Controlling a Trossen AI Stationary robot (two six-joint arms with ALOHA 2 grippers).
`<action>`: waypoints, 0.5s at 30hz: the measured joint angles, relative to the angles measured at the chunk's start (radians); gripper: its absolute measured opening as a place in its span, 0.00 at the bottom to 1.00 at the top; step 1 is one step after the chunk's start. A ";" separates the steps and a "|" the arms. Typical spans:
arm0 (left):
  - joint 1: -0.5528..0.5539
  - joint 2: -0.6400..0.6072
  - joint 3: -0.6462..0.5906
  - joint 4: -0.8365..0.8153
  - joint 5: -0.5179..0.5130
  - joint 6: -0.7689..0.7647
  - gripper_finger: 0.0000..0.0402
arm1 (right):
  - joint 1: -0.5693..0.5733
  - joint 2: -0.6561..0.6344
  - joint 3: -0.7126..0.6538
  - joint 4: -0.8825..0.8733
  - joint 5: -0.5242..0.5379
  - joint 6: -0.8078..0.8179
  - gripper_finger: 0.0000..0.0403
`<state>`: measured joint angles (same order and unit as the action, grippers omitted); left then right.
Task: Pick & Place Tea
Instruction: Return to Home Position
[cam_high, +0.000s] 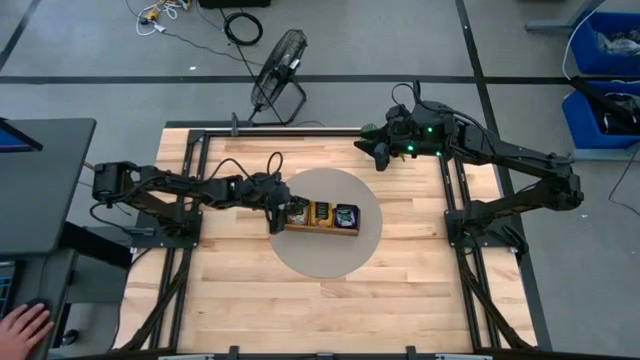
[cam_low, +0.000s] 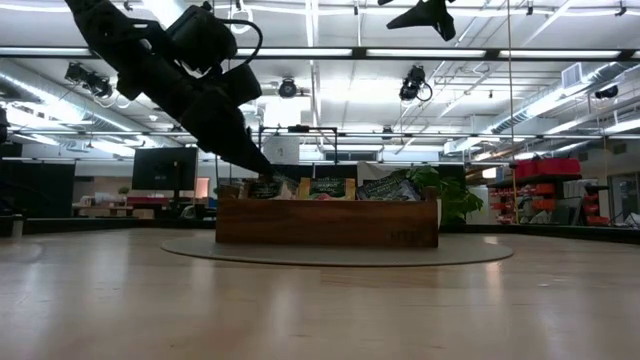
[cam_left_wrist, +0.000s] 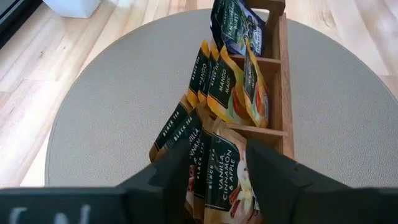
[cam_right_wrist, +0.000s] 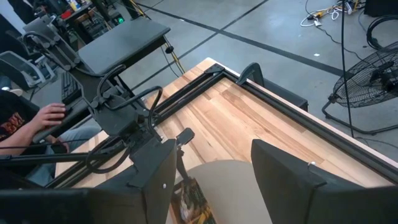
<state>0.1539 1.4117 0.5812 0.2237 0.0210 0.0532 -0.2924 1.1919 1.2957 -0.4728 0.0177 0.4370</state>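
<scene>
Tea (cam_left_wrist: 225, 93): in tray (cam_left_wrist: 285, 74), frame centre.
Left gripper (cam_left_wrist: 221, 143): spread, astride leftmost packets (cam_left_wrist: 229, 171).
Right gripper (cam_right_wrist: 212, 152): spread, upper middle.

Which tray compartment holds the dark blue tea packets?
The compartment farthest from the left hand; the middle holds orange mango packets, the nearest vanilla cinnamon apple packets.

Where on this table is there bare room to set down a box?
The light wooden table lies bare from the round grey mat to the edge nearest the low camera; the mat's strip there is free too. Crowded: the long brown wooden tray of tea packets, where the left gripper hangs. The right gripper waits over the far edge.
</scene>
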 joint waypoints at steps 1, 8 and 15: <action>0.000 0.000 0.000 0.000 -0.001 0.000 0.41 | 0.000 0.000 0.000 0.000 0.000 0.000 0.53; 0.000 -0.013 0.087 -0.029 -0.047 0.009 0.49 | 0.000 0.000 0.000 0.000 0.000 -0.004 0.53; 0.037 -0.070 0.259 -0.080 -0.020 0.041 0.46 | 0.000 0.000 0.000 -0.005 -0.036 -0.004 0.53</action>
<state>0.1913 1.3420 0.8402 0.1438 0.0015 0.0946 -0.2928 1.1919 1.2957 -0.4776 -0.0179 0.4332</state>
